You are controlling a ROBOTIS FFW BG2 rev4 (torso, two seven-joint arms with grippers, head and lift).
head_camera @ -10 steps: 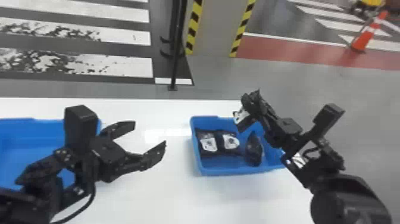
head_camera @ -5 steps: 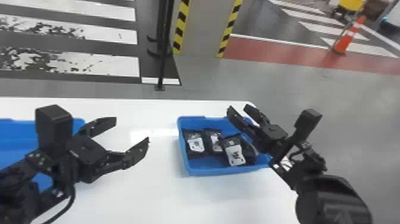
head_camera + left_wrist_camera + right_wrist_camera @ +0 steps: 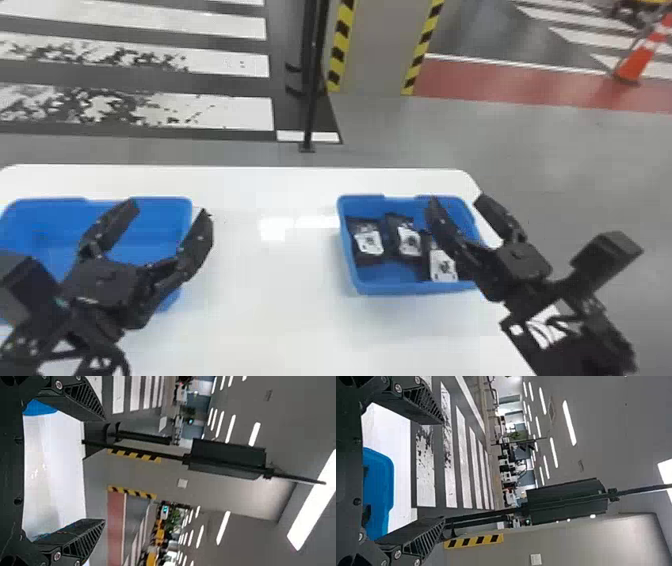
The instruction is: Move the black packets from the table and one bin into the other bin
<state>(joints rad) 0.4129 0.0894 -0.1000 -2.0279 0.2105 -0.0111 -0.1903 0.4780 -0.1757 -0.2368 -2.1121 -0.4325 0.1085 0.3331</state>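
Nearest, well left of the packet bin [image 3: 410, 288], the left gripper [image 3: 170, 206] has its fingers spread wide, one in front of the other bin [image 3: 186, 220], one past that bin's right wall. The right gripper [image 3: 457, 200], also spread, is at the packet bin's right end, one finger across its inside, the other beyond its right wall. Three black packets [image 3: 406, 240] with white labels show inside the packet bin. A broad stretch of white table [image 3: 265, 280] separates the bins; its right edge runs close by the packet bin. Farther off, left of that bin, stands a dark post [image 3: 311, 100].
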